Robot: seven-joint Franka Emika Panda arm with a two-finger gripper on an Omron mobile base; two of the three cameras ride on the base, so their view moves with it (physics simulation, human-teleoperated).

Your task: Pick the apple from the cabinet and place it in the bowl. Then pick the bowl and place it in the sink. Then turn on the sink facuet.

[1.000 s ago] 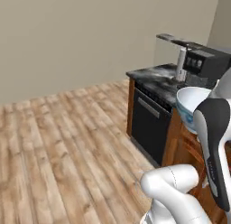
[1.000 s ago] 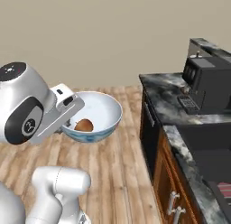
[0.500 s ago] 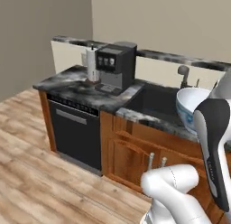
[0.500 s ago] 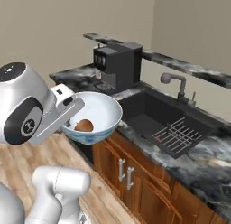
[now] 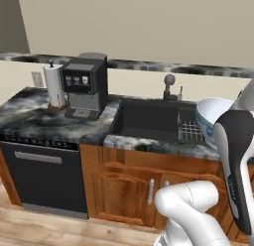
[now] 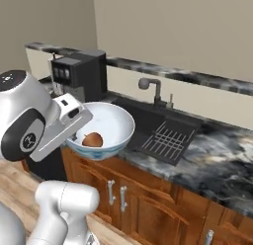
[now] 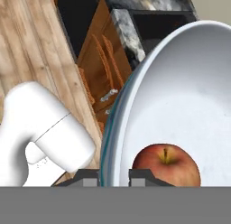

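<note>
Marbled dark stone makes up the counter (image 5: 34,122) you are facing, with wooden doors (image 6: 148,209) under it and a black dishwasher front (image 5: 39,178) at the left end. Sink (image 5: 149,122) is sunk into that stone, beyond the fingers and lower than them, its ridged rack (image 6: 165,139) at the right end. Coffee machine (image 5: 84,86) stands on the counter left of the basin, a paper roll (image 5: 53,84) just beside it. Sink facuet (image 6: 150,88) rises behind the basin at the wall.

Your gripper (image 7: 113,174) carries the bowl (image 6: 106,128) in the air, level, out in front of the counter edge and short of the basin. One finger (image 7: 85,175) sits outside the rim, the other inside, so you have them clamped on the bowl wall. Apple (image 7: 167,164) lies at the bottom of the bowl, just inside the inner finger, stem up.
</note>
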